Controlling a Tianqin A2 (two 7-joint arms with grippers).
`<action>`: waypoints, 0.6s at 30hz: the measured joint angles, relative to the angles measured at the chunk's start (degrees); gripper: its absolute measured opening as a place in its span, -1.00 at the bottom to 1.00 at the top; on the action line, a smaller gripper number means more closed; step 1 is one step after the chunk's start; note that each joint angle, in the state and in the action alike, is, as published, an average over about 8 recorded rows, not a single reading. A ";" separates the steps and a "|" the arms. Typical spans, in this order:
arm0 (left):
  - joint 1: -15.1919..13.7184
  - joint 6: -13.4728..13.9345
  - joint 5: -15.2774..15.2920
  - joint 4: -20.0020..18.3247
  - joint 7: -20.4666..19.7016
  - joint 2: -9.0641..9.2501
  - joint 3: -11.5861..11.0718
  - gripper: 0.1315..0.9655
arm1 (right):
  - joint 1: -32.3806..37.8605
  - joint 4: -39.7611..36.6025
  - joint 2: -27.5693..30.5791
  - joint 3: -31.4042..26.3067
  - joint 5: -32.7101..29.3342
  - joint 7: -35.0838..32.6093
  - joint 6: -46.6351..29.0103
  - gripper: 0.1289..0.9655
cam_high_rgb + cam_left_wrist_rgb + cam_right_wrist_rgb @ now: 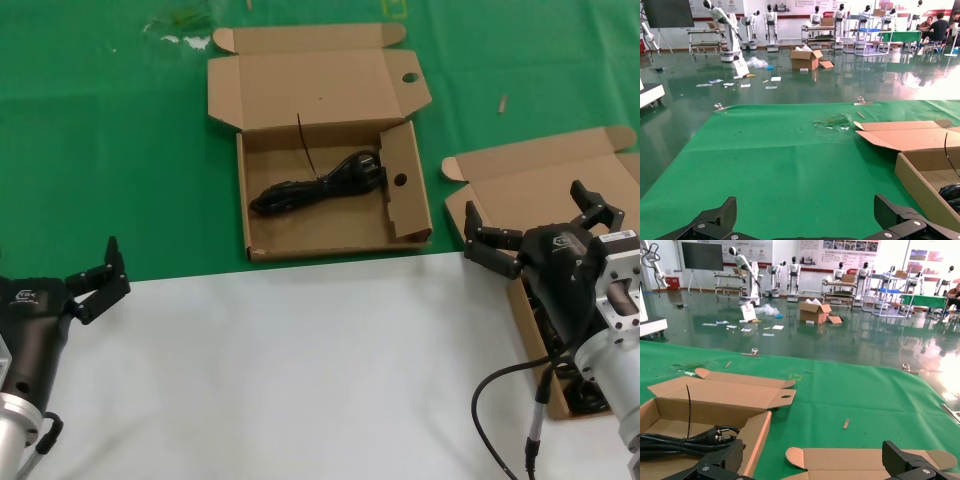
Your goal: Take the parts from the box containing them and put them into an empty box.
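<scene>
White tabletop (300, 370) fills the near part of the head view, giving way to a green cloth (120, 150) on which the middle box rests. Nearest, the left gripper (97, 278) hangs at the left edge over the white surface, its fingers spread and holding nothing, parked well apart from either box. The right gripper (540, 230) hovers over the far end of the plain-lidded box (530, 180) at the right, jaws wide apart and empty. Dark cable shows in that box under the arm (565, 385), though how many cords remain there cannot be made out. Farther back in the middle, the box with holed flaps (330, 150) lies open with one coiled power cord (318, 187) on its floor, a thin tie sticking up from it. So at least one part looks delivered, and the right gripper seems poised to reach for another; most of the job probably remains. Beyond the cloth, the wrist views show a glossy green workshop floor with scattered papers, a loose cardboard carton (809, 58), shelving, and humanoid robots on stands along the far wall.
</scene>
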 joint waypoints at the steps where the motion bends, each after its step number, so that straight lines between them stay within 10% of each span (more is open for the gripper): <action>1: 0.00 0.00 0.00 0.00 0.00 0.00 0.00 1.00 | 0.00 0.00 0.00 0.00 0.00 0.00 0.00 1.00; 18: 0.00 0.00 0.00 0.00 0.00 0.00 0.00 1.00 | 0.00 0.00 0.00 0.00 0.00 0.00 0.00 1.00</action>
